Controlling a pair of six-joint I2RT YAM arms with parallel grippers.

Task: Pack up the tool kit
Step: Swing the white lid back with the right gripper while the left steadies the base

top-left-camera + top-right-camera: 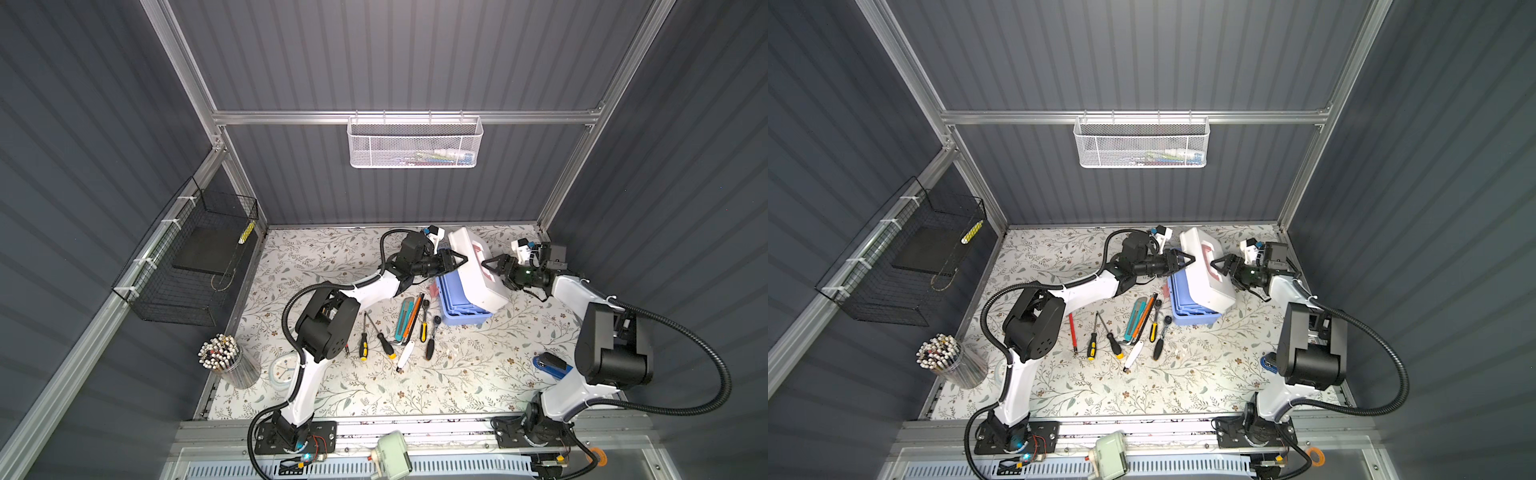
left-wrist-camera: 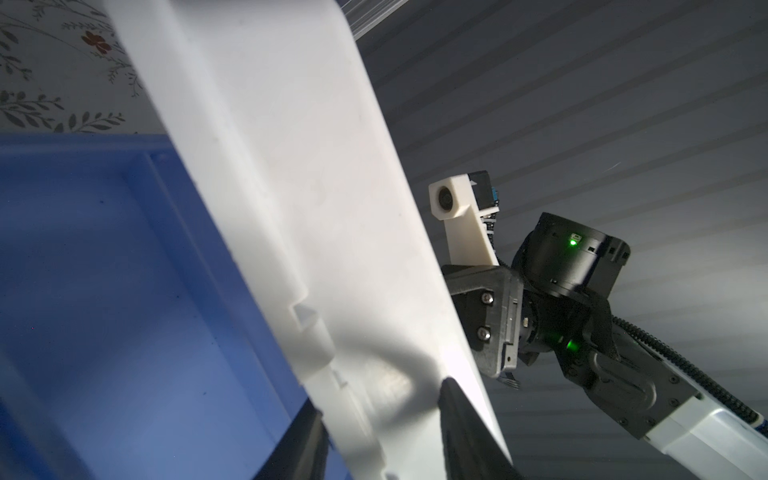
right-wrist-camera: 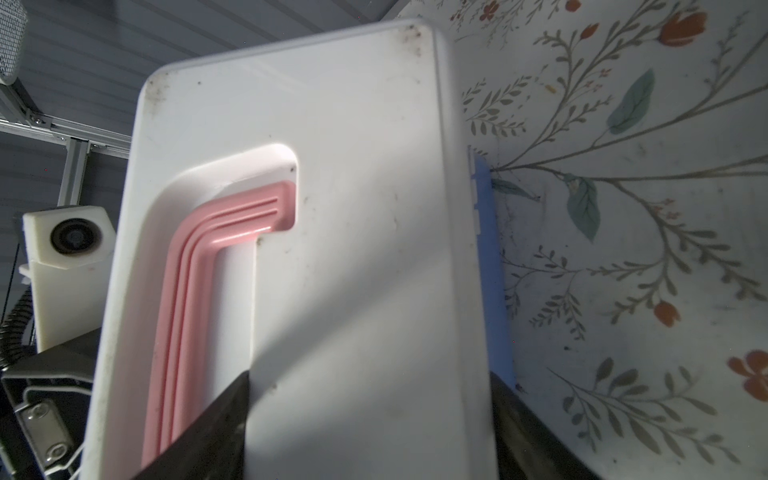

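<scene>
floral tabletop (image 1: 374, 390) bears the tool box (image 1: 467, 320) at its far side, white lid (image 1: 478, 270) tipped up and clamped by the wide-spread right gripper (image 1: 487, 264), apparently baring blue trays (image 1: 451, 297) for tools (image 1: 405, 324) lying alongside, while the left gripper (image 1: 461, 260) straddles the lid's edge, grip uncertain.
</scene>
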